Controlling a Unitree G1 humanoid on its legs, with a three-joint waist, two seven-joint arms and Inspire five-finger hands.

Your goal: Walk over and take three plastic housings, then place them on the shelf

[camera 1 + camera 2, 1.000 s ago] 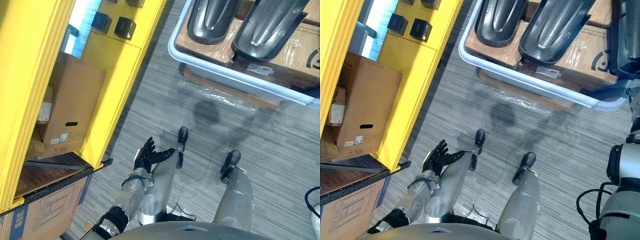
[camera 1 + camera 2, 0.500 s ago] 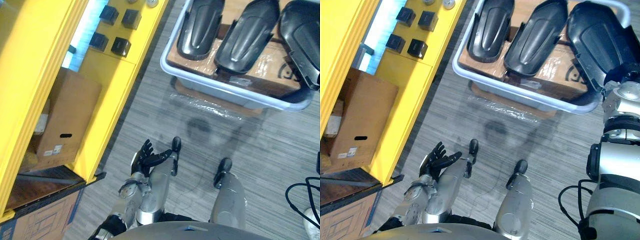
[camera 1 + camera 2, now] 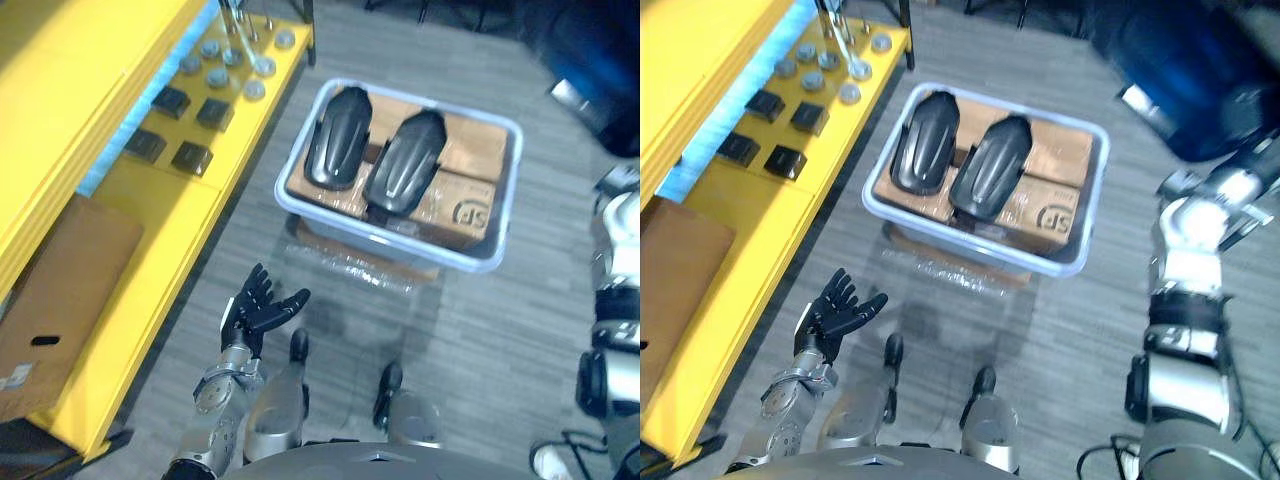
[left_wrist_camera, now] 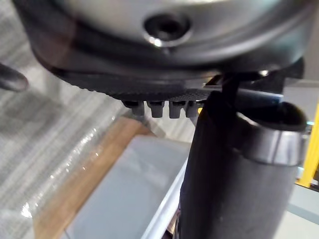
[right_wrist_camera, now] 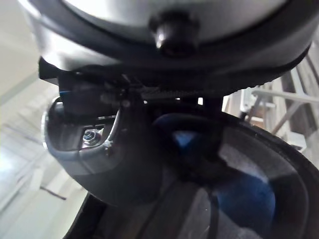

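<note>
Running down the left side of the frame, a yellow shelf (image 3: pixel 120 215) is seen with a brown cardboard box (image 3: pixel 60 280) stowed on its lower level. Bare yellow board is left on the upper level, and this is judged to be where the housings are meant to go.

At upper centre a pale bin (image 3: pixel 380 240) is stood on a film-wrapped board (image 3: pixel 340 268) on the floor, near the shelf's edge. Cartons (image 3: pixel 475 150) are packed into the bin. This is judged to be done so that the load is raised towards the rim and can be taken from above.

Two dark plastic housings (image 3: pixel 337 138) (image 3: pixel 405 165) are laid just beside each other on the cartons. A third housing (image 3: pixel 1185 80) is seen as a large dark shape at upper right, held up clear of the bin by the right hand (image 5: pixel 129 159). Its thumb is laid against the glossy shell, so the hand is taken to be clamped on it.

The left hand (image 3: pixel 250 312) is held at lower left over the floor, with fingers spread apart and nothing in it. It is judged to be kept free for the next housing.

Small black blocks (image 3: pixel 190 156) and silver discs (image 3: pixel 240 70) are set out in rows on the shelf at upper left.
</note>
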